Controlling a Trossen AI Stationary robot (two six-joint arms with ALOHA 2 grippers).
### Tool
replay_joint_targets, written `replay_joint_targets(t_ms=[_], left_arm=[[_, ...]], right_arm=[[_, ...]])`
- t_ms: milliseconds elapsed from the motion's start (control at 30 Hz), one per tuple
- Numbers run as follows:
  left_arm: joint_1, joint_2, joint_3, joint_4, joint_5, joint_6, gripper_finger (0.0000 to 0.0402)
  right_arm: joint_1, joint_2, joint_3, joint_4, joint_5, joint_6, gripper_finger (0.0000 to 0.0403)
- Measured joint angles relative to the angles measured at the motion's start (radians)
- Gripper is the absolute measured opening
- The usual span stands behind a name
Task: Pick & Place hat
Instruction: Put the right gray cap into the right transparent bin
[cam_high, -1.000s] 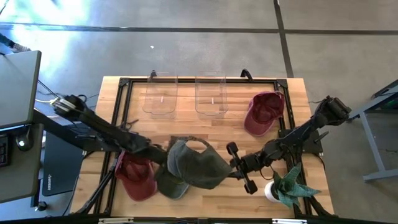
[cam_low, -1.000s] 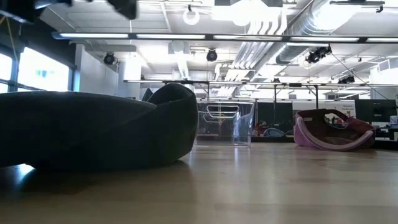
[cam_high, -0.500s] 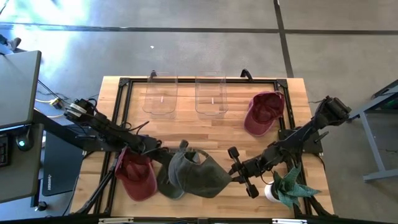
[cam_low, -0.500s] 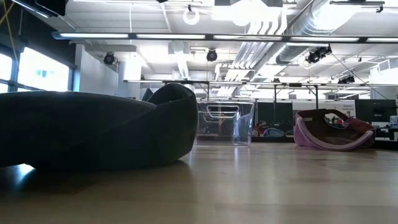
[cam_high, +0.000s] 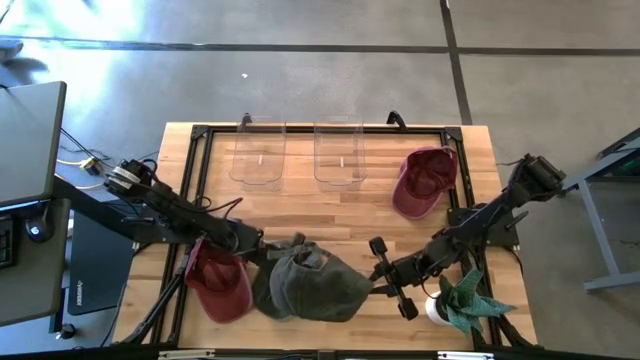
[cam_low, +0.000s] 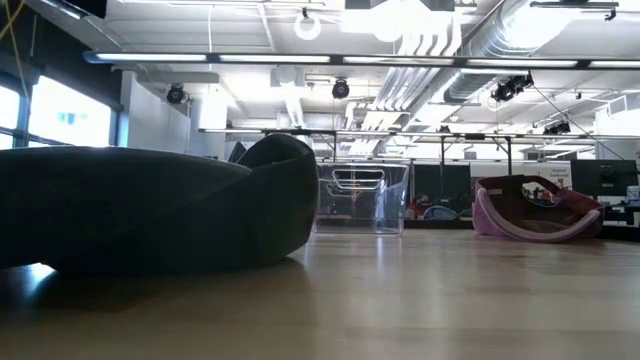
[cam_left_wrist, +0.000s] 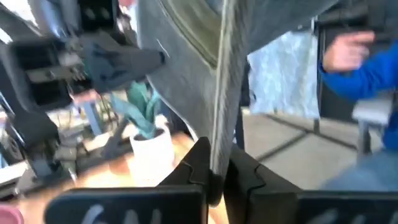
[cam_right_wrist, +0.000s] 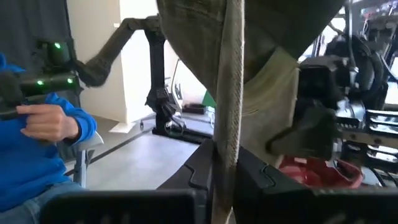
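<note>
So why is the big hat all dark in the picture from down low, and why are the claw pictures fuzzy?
In the low view the gray hat sits close to the camera with bright ceiling lights behind, so it shows almost as a silhouette. In the left wrist view the person's hand and the plant are smeared and soft; the right wrist view is soft too.

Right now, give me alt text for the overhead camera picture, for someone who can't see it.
Two robot arms hold a grey-green cap between them near the table's front edge, left gripper and right gripper each pinching a side. Red caps lie front left and back right; two clear bins stand at the back.
</note>
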Motion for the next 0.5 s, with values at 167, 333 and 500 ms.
replay_joint_targets(t_ms=[167,333,500], left_arm=[[-0.028,0.0,0.048,-0.289,-0.197,0.006,0.0005],[-0.049,-0.001,0.105,-0.606,-0.468,-0.076,0.0003],[0.028,0.0,0.137,-0.889,-0.512,-0.298,0.0001]], right_arm=[[-0.002,-0.06,-0.001,-0.272,0.124,0.185,0.0074],[0.011,-0.198,0.0,-0.721,0.323,0.497,0.0159],[0.062,-0.26,0.048,-1.033,0.358,0.742,0.0193]])
